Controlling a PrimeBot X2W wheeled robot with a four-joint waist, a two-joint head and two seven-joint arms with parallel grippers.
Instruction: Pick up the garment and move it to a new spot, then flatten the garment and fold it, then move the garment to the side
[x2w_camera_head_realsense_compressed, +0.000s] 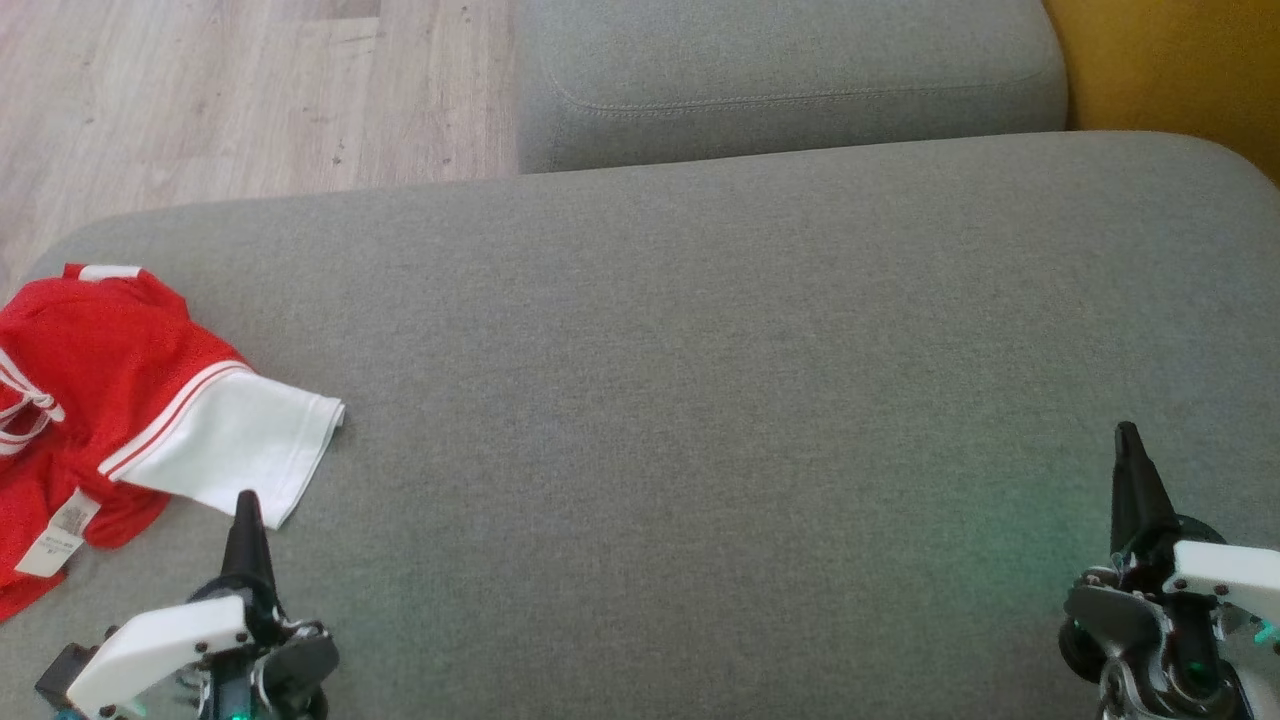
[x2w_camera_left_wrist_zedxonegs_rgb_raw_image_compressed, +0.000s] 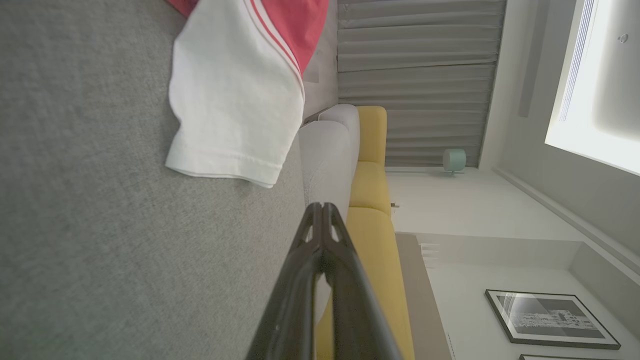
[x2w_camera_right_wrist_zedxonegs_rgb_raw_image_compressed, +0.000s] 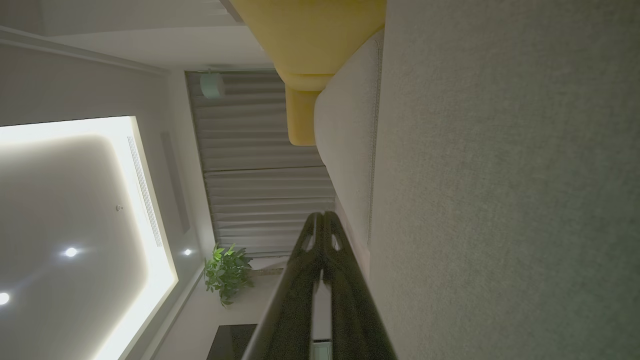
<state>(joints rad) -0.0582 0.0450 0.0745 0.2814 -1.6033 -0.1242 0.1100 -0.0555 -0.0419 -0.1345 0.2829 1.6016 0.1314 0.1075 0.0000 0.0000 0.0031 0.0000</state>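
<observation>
The garment (x2w_camera_head_realsense_compressed: 120, 400) is a red shirt with white sleeves and white stripes, lying crumpled at the left edge of the grey sofa seat (x2w_camera_head_realsense_compressed: 700, 380). One white sleeve (x2w_camera_left_wrist_zedxonegs_rgb_raw_image_compressed: 235, 95) sticks out toward the seat's middle. My left gripper (x2w_camera_head_realsense_compressed: 246, 505) is shut and empty, its tips just short of that sleeve's hem. At the lower right my right gripper (x2w_camera_head_realsense_compressed: 1128, 435) is shut too, holding nothing, far from the garment. In each wrist view the dark fingers (x2w_camera_left_wrist_zedxonegs_rgb_raw_image_compressed: 322, 220) (x2w_camera_right_wrist_zedxonegs_rgb_raw_image_compressed: 322, 227) meet at their tips.
A second grey cushion (x2w_camera_head_realsense_compressed: 780, 80) lies behind the seat. Wooden floor (x2w_camera_head_realsense_compressed: 230, 100) is beyond the seat at the upper left, and a yellow sofa part (x2w_camera_head_realsense_compressed: 1180, 70) at the upper right. The garment's far left hangs past the head view's edge.
</observation>
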